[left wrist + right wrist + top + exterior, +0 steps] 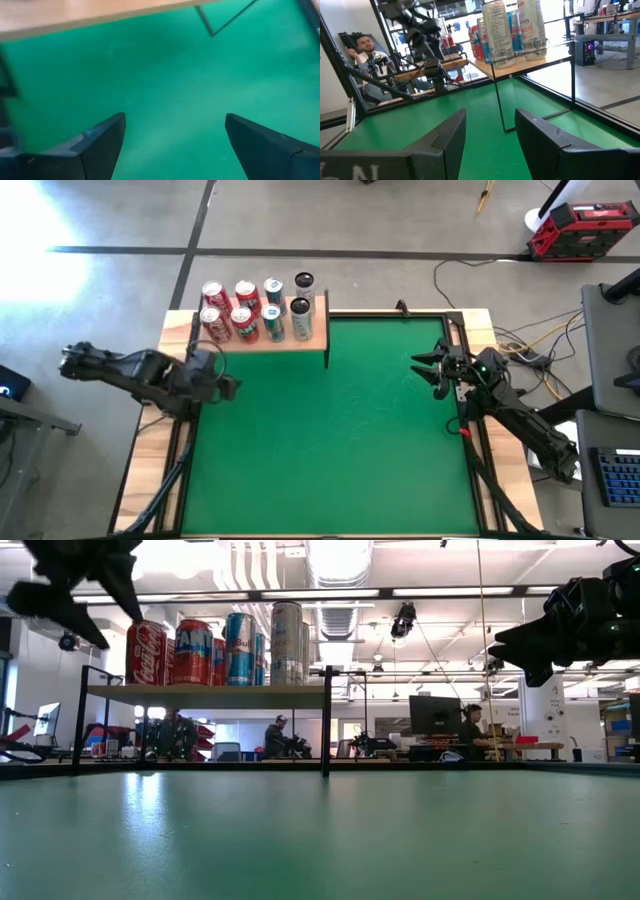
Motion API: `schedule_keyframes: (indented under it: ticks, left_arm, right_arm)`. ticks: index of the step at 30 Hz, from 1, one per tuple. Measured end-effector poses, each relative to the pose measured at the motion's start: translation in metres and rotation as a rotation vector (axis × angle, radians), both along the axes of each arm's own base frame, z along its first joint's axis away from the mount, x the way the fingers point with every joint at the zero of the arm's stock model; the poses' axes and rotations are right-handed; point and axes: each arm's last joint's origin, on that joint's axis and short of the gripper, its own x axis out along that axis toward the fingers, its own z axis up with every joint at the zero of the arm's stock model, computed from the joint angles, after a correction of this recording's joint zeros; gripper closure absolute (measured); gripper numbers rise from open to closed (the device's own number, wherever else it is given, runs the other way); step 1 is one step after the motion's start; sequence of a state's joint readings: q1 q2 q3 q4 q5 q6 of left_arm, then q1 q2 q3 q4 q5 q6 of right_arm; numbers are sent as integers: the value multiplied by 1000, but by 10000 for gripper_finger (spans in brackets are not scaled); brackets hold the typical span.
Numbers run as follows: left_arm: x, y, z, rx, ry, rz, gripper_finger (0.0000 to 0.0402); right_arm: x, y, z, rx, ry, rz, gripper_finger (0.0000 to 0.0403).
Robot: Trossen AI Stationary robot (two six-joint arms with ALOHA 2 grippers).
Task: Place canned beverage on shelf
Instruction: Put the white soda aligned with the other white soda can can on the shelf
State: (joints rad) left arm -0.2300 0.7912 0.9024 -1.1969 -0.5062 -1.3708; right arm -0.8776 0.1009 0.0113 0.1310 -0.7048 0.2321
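Eight tall aluminium drink cans (256, 310) filled the light-wood, black-legged shelf (314, 337); left hand (222, 385) stood apart, empty, right hand (425, 370) partly open.

Light-wood table (487, 330), top almost fully covered by green mat (330, 440); bare wood showing only along left and right edges. Thin black frame rods (470, 470) running along both sides of mat. Shelf (312, 338) standing at far-left corner of mat: light-wood board on thin black legs (325, 720), raised well clear of mat. Eight cans (256, 309) upright on board in two rows of four, close together, filling most of it. Left to right: two red cans (147, 653) (193, 652), one blue-silver can (239, 648), one pale silver can (287, 643). Rest of mat bare green.
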Motion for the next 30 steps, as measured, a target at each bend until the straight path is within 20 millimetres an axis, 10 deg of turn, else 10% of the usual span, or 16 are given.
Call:
schedule_keyframes:
  ticks: [12, 30]
  left_arm:
    - [30, -7, -61, 621, -81, -295, 75]
    - [21, -6, -105, 722, -306, -301, 74]
  right_arm:
    - [0, 0, 0, 0, 0, 0, 241]
    - [0, 0, 0, 0, 0, 0, 241]
